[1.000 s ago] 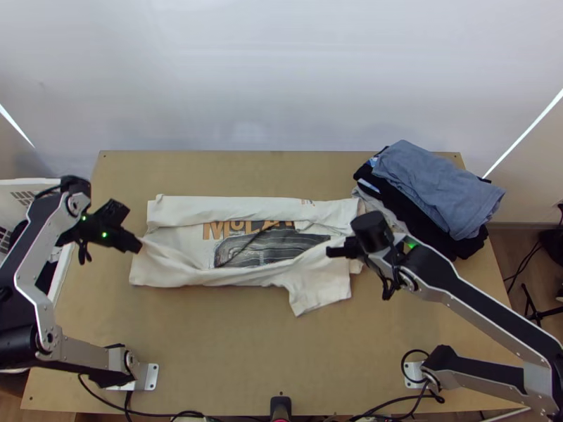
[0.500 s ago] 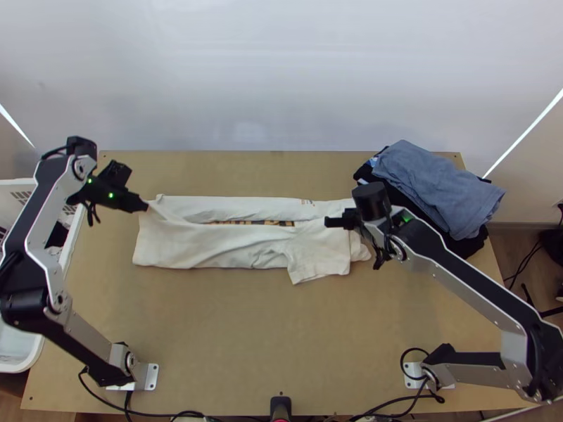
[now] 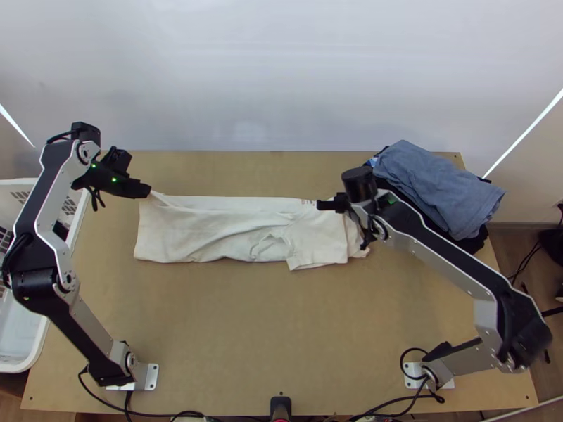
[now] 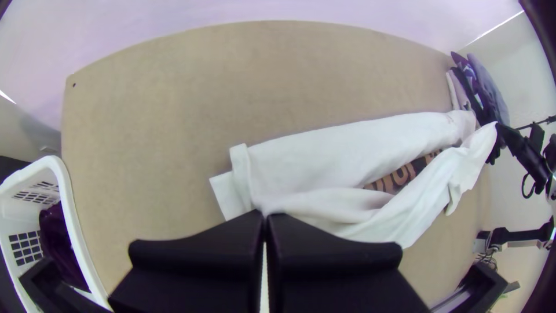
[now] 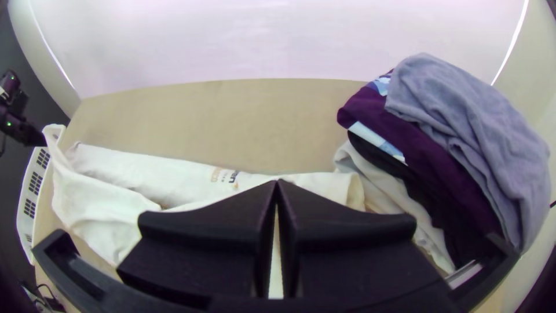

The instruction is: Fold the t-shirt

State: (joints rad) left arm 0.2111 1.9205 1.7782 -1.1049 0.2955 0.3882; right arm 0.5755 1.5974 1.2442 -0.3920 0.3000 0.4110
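White T-shirt (image 3: 211, 235) stretched across the table (image 3: 211, 337), drawn up at two corners.
Left gripper (image 3: 149, 191) and right gripper (image 3: 335, 205) each pinch its cloth (a clothes pile (image 3: 440, 186) crowds the right end); a white basket (image 3: 35, 184) stands at left.

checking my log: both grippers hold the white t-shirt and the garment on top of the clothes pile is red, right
Wrong colour: the top garment on the pile is grey-blue, not red, as the top view shows. The left gripper and the right gripper do hold the t-shirt.
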